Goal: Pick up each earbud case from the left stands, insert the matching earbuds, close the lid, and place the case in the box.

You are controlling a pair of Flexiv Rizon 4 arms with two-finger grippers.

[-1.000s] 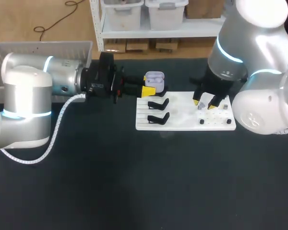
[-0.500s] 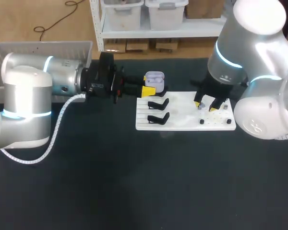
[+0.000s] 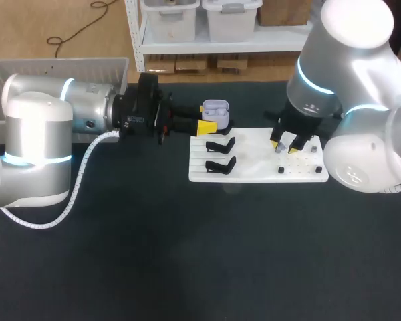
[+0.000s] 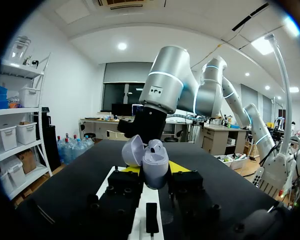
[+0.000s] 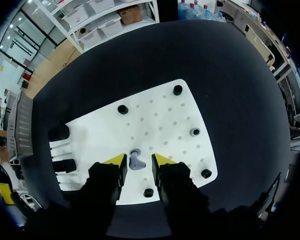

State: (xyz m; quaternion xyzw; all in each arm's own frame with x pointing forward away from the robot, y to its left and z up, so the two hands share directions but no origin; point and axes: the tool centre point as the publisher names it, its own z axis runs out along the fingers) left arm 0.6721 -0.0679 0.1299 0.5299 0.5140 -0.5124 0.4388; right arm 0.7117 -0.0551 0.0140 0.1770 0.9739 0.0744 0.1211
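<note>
My left gripper [image 3: 207, 126] is shut on the base of a lavender earbud case [image 3: 215, 110], held above the back edge of the white board [image 3: 254, 172], at its left part. In the left wrist view the case [image 4: 155, 169] stands between the yellow fingers [image 4: 178, 166] with its lid [image 4: 132, 150] tipped open. My right gripper [image 3: 285, 146] is low over the board's right half. In the right wrist view a lavender earbud [image 5: 136, 161] sits on the board [image 5: 155, 115] between the right gripper's [image 5: 138, 160] fingers, a thin gap showing on each side.
Three black stands [image 3: 220, 144] [image 3: 220, 164] sit on the board's left part. Small black pegs [image 5: 122, 109] [image 5: 177, 90] [image 5: 206, 173] dot its right part. A grey box [image 3: 53, 67] stands at the table's back left. The front of the dark table [image 3: 200, 267] is bare.
The right gripper's fingers have drawn closer together around the earbud, and the right arm has shifted slightly. The left arm and the case have stayed put.
</note>
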